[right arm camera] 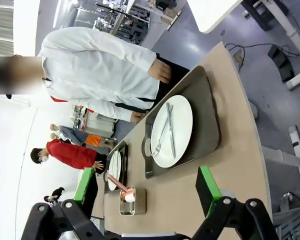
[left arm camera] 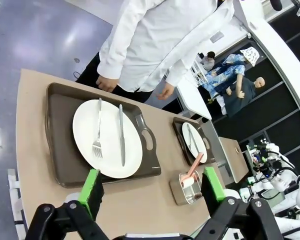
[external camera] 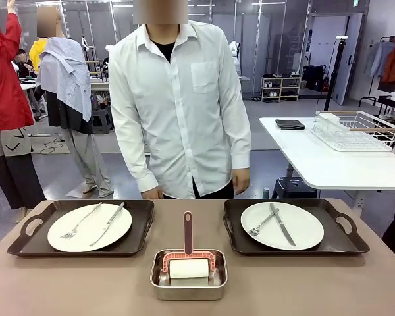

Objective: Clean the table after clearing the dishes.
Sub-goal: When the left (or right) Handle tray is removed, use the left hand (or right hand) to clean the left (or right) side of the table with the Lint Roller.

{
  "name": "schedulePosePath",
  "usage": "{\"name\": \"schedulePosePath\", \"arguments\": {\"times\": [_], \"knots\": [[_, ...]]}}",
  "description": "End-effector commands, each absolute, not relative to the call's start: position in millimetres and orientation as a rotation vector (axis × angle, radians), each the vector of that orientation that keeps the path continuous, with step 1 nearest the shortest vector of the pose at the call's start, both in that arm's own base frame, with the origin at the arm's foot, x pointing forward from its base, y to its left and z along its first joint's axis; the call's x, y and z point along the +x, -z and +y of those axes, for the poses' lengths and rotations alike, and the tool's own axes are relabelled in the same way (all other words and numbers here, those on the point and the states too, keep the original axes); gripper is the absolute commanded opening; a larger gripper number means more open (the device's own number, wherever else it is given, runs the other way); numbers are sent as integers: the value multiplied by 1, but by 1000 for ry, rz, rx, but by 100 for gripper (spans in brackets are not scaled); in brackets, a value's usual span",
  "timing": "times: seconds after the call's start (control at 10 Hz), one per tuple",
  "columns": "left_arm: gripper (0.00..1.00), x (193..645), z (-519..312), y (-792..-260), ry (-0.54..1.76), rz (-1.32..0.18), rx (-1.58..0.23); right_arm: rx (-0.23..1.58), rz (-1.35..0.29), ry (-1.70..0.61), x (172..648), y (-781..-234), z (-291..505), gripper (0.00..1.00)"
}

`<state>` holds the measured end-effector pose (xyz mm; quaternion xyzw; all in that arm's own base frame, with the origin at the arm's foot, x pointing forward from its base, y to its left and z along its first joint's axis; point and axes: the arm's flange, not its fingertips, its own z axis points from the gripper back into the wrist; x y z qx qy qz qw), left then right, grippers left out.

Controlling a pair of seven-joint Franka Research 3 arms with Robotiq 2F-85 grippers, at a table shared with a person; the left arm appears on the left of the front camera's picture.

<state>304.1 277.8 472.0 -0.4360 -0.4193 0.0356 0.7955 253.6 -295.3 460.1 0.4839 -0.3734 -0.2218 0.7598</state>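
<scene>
Pretty simple setup: the taupe desk (external camera: 66, 283) has a person (external camera: 178, 105) in a white shirt standing at its far edge. On it sit the left tray (external camera: 141, 224) holding the left plate (external camera: 112, 236) and the right tray (external camera: 339, 245) holding the right plate (external camera: 306, 227). Between the trays, nearer the robot, a small steel pan (external camera: 188, 294) has a pink-handled roller (external camera: 188, 268) propped up in it. The left fingers (left arm camera: 91, 187) and right fingers (right arm camera: 207, 185) hang above the desk, spread wide with nothing in them, and each plate has a fork (external camera: 81, 220) and knife (external camera: 107, 224) on it.

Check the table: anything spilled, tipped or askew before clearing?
Nothing stands out. The left tray and right tray sit square on the table, plates and cutlery tidy; the roller rests in the steel pan.
</scene>
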Motion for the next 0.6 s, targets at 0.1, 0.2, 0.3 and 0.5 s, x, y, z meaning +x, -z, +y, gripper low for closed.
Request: {"name": "schedulePosePath", "arguments": {"times": [0.1, 0.2, 0.3, 0.5], "knots": [[100, 304, 281, -475, -66, -897, -926, 1045, -837, 465, 245, -465, -294, 100], [100, 304, 281, -475, -66, -897, -926, 1045, -837, 465, 245, -465, -294, 100], [100, 304, 281, -475, -66, -897, -926, 1045, -837, 465, 245, -465, -294, 100], [100, 304, 281, -475, -66, -897, -926, 1045, -837, 465, 245, -465, -294, 100]]}}
